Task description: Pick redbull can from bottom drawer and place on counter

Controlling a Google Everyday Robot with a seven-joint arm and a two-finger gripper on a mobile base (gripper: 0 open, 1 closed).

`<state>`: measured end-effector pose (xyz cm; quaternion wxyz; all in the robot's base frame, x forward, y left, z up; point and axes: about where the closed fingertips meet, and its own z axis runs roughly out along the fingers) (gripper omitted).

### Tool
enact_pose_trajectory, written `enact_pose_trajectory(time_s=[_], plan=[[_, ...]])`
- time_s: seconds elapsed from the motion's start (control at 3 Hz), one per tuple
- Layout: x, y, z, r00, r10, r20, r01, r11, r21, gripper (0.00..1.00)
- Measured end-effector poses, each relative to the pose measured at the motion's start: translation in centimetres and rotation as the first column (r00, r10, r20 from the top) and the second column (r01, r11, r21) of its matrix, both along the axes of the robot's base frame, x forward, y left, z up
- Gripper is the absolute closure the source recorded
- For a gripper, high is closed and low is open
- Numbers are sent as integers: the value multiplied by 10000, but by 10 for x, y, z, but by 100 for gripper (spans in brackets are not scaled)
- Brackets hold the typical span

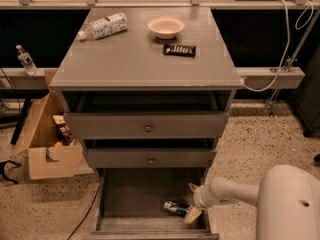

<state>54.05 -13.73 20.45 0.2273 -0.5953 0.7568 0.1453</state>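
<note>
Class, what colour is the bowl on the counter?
The bowl is cream, camera view; the gripper sits in the bottom drawer.

No text, brand or number can be read. Print on the bottle [102, 26] and the candy bar [179, 50] on the bench [145, 69] cannot be made out. The hand [192, 202] is seen in the bottom drawer [130, 196], fingers apart, beside the can [175, 208].
</note>
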Motion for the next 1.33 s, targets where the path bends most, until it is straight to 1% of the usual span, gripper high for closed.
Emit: enact_pose_trajectory(time_s=[0.33, 0.67, 1.0, 1.33], plan=[[6, 6, -17, 9999, 29, 167, -24, 9995, -307, 0], [4, 10, -39, 10000, -29, 86, 35, 9980, -637, 0], [1, 13, -56, 10000, -48, -57, 44, 9972, -748, 0], [-2, 17, -77, 9993, -24, -379, -2, 9977, -680, 4]])
